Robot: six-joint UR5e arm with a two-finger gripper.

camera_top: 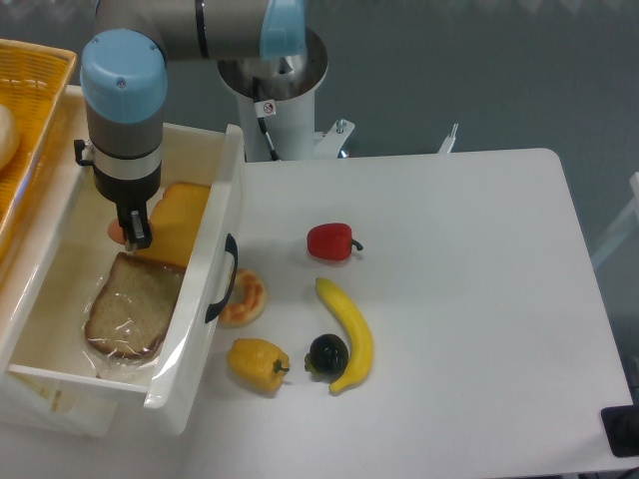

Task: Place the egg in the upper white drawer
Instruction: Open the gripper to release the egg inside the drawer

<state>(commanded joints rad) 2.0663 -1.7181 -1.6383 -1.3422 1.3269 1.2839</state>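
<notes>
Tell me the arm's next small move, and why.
Probably open the fingers and let go. The gripper is already down inside the tall-walled upper white plastic drawer, with the small pinkish-tan egg at its tips, beside the yellow cheese block and above the wrapped bread slice.

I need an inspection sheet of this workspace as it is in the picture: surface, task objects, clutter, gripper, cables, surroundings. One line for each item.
Surface: white table, bare on its right part.
Job's things: small pinkish-orange egg inside the large white plastic drawer, mostly hidden by the gripper.
Clutter: in the drawer, wrapped bread slice and yellow cheese block; on the table, red pepper, banana, black round fruit, yellow pepper, glazed donut.
Gripper: black two-finger gripper low in the drawer at the egg; jaw state unclear.
Cables: black cable at the robot base.
Surroundings: yellow wicker basket at left.
</notes>
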